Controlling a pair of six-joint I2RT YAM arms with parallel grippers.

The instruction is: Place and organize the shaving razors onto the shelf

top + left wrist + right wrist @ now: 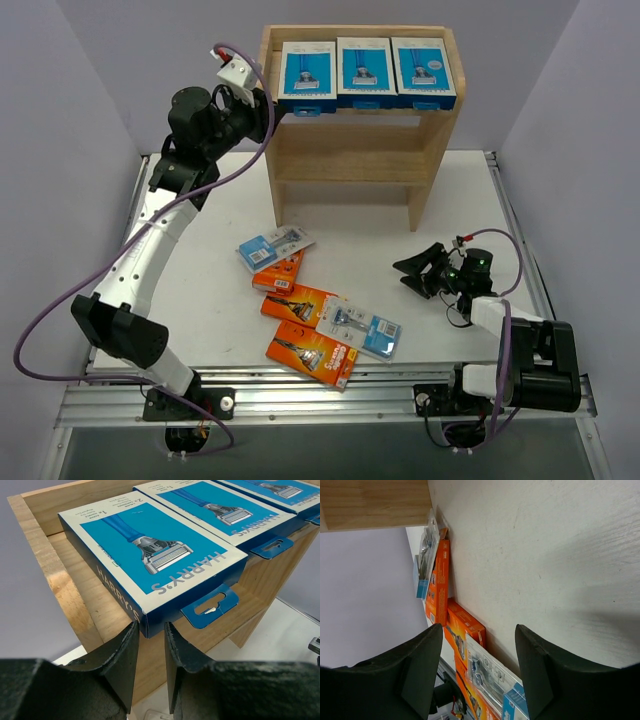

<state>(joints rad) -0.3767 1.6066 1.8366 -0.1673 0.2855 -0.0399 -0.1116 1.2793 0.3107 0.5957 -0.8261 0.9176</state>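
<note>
In front of the shelf [437,150] five loose razor packs [312,305] lie beside the half-open right gripper [405,276], while atop the shelf rest three blue boxes [363,68], the leftmost box [150,555] poking its corner between the narrowly parted tips of the left gripper [150,629], with any pinch impossible to tell.

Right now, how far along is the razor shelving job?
Done: three blue Harry's boxes lie side by side on the shelf's top tier. In hand: the left fingers sit at the front corner of the leftmost box; whether they grip it is unclear. The right fingers are open and hold nothing. To do: three orange boxes and two clear blister cards lie on the table.
</note>
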